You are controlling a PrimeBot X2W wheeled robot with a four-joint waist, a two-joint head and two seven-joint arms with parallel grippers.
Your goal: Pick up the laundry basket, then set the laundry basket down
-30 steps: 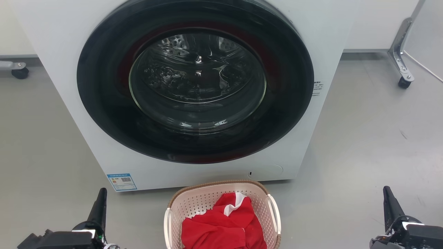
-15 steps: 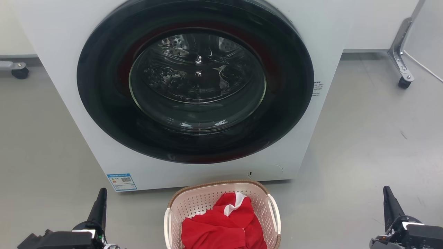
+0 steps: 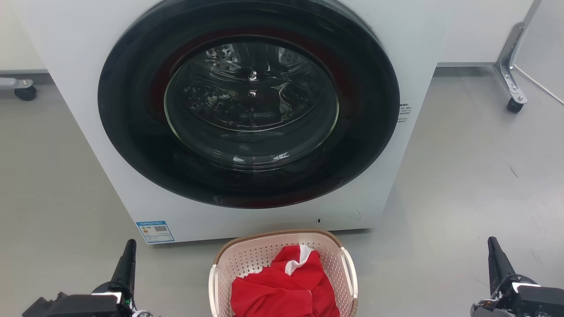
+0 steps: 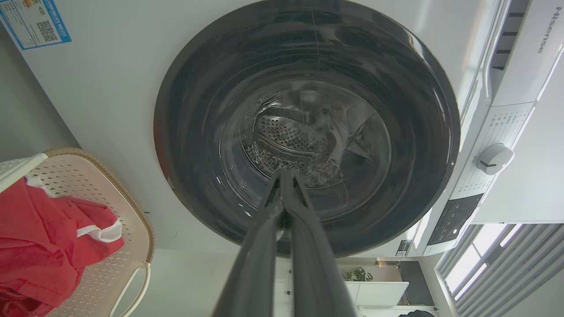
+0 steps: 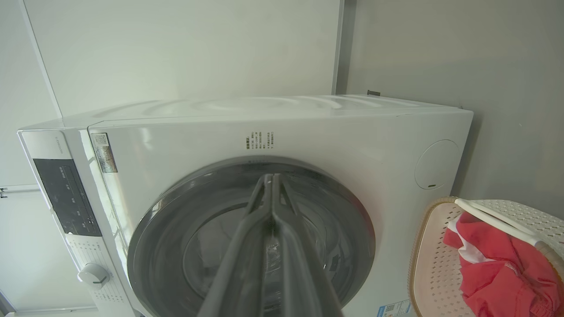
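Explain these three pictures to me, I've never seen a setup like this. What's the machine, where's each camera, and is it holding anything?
This is a wheeled robot with two arms, each ending in a gripper with two long dark fingers. The head picture looks down from its head. The left gripper is at the lower left and the right gripper at the lower right. Between them, on the grey floor, stands the laundry basket, pale with a brown rim. It holds a red cloth and sits just in front of a white washing machine with a round glass door. The other two pictures come from a camera on each wrist, looking along that arm's fingers, so the room seems tilted. In both, the fingers are pressed together with nothing between them. Nothing is held, and the basket rests on the floor, untouched.
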